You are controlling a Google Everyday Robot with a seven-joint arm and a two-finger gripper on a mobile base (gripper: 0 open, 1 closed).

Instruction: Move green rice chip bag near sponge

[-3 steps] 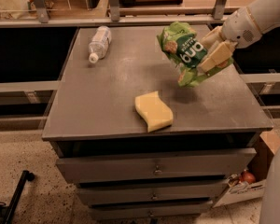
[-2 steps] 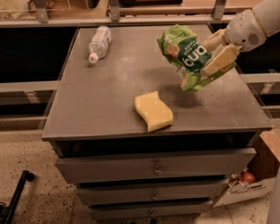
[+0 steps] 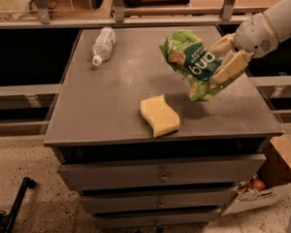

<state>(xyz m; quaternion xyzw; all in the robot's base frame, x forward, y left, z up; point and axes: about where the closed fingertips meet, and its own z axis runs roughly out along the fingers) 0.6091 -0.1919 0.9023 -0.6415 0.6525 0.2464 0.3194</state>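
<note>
The green rice chip bag [image 3: 192, 63] is crumpled light green with a dark label. It hangs in the air above the right part of the grey cabinet top [image 3: 111, 101]. My gripper [image 3: 224, 59] comes in from the right and is shut on the bag's right side. The pale yellow wavy sponge [image 3: 159, 115] lies on the cabinet top near its front edge, below and left of the bag, a short gap away.
A clear plastic bottle [image 3: 103, 44] lies on its side at the back left of the cabinet top. Drawers run below the front edge. A cardboard box [image 3: 269, 184] stands on the floor at the right. Shelf rails run behind the cabinet.
The gripper and the bag have stayed over the right part of the top, moving slightly toward the sponge. The sponge and bottle have not moved.
</note>
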